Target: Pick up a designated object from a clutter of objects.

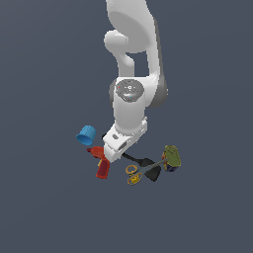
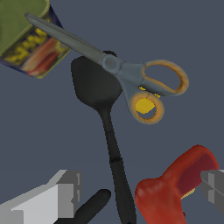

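Observation:
The all-black spatula (image 2: 114,157) lies flat, its broad rounded blade (image 2: 94,85) partly under the yellow-handled scissors (image 2: 131,74). My gripper (image 2: 141,189) is open above it. The spatula's thin handle runs between my two fingers (image 2: 65,194), nearer this one, and does not touch either. The red power drill (image 2: 175,188) also lies between the fingers, close to the other one. In the exterior view the gripper (image 1: 112,150) hangs low over the handle end of the spatula (image 1: 143,163), beside the drill (image 1: 101,162).
The olive-green can (image 2: 26,35) lies at the tip of the scissors' blades, also seen as the can (image 1: 172,157) at the exterior view's right. A blue cup (image 1: 87,135) sits left of the hand. A short black rounded piece (image 2: 89,205) lies beside the spatula handle.

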`<state>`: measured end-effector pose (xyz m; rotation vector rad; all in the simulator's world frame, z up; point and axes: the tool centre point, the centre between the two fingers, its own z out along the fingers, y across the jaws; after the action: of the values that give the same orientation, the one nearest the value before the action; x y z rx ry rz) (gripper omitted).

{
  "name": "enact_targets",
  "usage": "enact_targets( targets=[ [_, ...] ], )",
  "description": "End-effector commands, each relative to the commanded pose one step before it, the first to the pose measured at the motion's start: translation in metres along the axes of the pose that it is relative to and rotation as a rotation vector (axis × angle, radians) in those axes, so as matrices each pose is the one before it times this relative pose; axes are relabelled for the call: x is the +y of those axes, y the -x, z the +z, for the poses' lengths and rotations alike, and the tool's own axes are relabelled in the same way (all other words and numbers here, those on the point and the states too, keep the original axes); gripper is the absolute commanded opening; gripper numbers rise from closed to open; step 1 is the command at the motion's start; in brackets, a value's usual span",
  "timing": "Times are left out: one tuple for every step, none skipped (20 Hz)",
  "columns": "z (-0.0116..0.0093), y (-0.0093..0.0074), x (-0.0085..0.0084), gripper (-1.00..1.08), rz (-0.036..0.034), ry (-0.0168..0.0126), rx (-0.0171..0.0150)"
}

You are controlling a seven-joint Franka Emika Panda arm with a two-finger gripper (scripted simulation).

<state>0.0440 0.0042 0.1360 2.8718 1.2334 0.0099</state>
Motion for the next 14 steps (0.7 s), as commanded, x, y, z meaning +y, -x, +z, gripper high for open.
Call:
enact_targets(
  targets=[
    [0.01684, -0.00104, -0.00217, 1.0, -0.06945, -0.00322, -0.00023],
    [0.00597, -0.00034, -0.00089, 1.0, -0.02421, -0.00138, -0.00004],
    [0.0056, -0.00031, -0.00088, 1.0, -0.02273, -0.00135, 0.00006],
    [0.00523, -0.00029, -0.00087, 1.0, -0.02125, -0.0013, 0.00014],
    [0.00487, -0.00027, -0.00084, 1.0, -0.01978, -0.00124, 0.00021],
    [0.0045, -0.00026, -0.00081, 1.0, -0.01832, -0.00117, 0.00026],
    [0.00413, -0.00023, -0.00077, 1.0, -0.01683, -0.0011, 0.00029],
    [0.00377, -0.00022, -0.00073, 1.0, -0.01537, -0.00102, 0.00032],
    [0.00341, -0.0002, -0.00068, 1.0, -0.01391, -0.00093, 0.00033],
    [0.00305, -0.00019, -0.00063, 1.0, -0.01245, -0.00084, 0.00033],
    [0.00269, -0.00017, -0.00056, 1.0, -0.01098, -0.00075, 0.00031],
    [0.00233, -0.00014, -0.00049, 1.0, -0.00949, -0.00065, 0.00029],
    [0.00197, -0.00013, -0.00043, 1.0, -0.00806, -0.00055, 0.00026],
    [0.00161, -0.0001, -0.00035, 1.0, -0.00657, -0.00045, 0.00022]
  ],
)
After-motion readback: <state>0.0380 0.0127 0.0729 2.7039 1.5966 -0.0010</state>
